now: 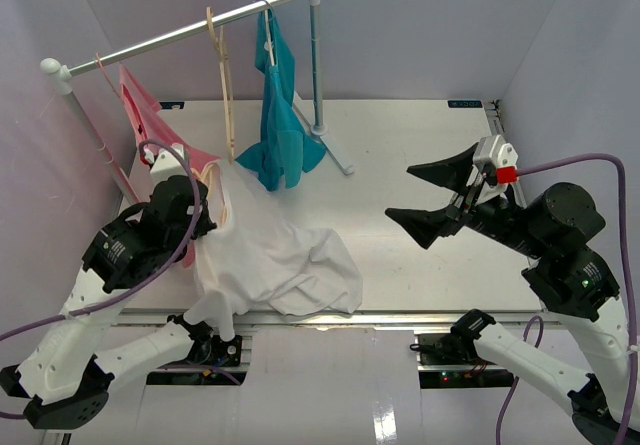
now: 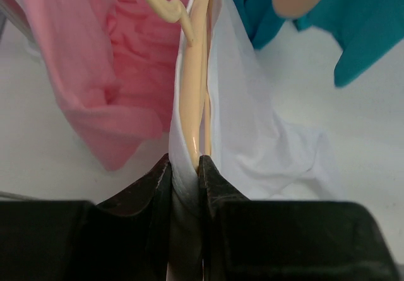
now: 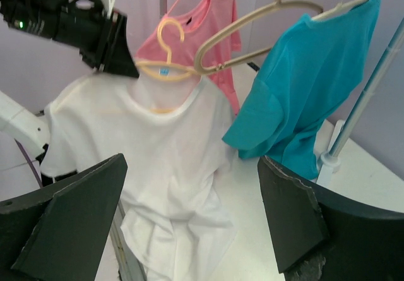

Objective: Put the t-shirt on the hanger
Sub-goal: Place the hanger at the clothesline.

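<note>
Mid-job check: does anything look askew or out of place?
Yes. The t-shirt is on the hanger, but its lower half lies crumpled on the table by the near edge. The left gripper pinches one shoulder, cloth and hanger together.

Nothing here can actually be read. The hanger [image 3: 173, 72] has a small blue sticker [image 3: 163, 71] at the base of its hook in the right wrist view, but it is too small and blurred to show any letters. From above, a short dark marking [image 1: 465, 103] sits at the far edge of the surface [image 1: 400, 165]. It may be print, but it is too fine to make out. A red tab [image 1: 506, 173] on the right arm's wrist shows no lettering I can discern.
</note>
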Tool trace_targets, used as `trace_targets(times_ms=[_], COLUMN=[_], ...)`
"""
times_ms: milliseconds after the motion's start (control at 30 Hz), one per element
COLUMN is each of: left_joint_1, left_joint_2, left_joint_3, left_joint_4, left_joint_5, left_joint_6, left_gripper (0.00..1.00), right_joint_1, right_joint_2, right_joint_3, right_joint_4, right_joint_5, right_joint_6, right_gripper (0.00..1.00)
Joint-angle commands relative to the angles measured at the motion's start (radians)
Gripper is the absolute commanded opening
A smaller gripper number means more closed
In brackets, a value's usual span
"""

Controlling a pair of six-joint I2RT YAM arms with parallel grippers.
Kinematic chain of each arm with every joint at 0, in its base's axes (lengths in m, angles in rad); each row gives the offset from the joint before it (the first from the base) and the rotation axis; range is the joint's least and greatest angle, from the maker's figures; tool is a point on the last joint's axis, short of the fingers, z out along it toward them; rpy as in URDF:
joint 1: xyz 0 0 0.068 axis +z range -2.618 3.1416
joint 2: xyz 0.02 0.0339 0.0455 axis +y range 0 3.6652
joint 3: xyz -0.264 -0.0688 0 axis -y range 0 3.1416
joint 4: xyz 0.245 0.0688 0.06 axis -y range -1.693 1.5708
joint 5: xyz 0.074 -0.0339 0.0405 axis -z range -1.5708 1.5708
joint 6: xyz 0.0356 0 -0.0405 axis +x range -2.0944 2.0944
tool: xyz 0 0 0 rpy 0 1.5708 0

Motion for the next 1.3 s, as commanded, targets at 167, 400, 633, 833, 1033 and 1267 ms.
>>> trace_targets(times_ms=[167,400,633,833,1033,1267], left_joint_1=[0.002,0.013,0.128,0.191,0.22,0.22], left_joint_2=[0.133,0.223,0.356,0.381,0.386,0.388], left_joint_3=[0.222,0.259,0.406,0.446,0.455,0.469], left_joint_4=[0.282,0.357,0.377,0.451,0.539,0.504], left_joint_5=[-0.282,-0.308,-0.351,-0.325,-0.241,-0.235], left_joint_6=[0.236,0.329,0.48,0.559,0.676,0.706], left_gripper=[0.0,0.0,0.0,0.0,0.0,0.0], right_joint_1=[0.001,0.003,0.001,0.003,0.003,0.004], right_joint_2=[-0.102,-0.13,-0.135,-0.133,-0.11,-0.104], right_joint_3=[-0.067,-0.092,-0.101,-0.105,-0.101,-0.126], right_joint_4=[0.02,0.022,0.022,0.02,0.025,0.055], right_joint_5=[-0.004,0.002,0.0,0.011,0.011,0.01], right_joint_6=[0.012,0.016,0.019,0.019,0.027,0.033], right_gripper=[0.91,0.91,0.91,0.91,0.91,0.9])
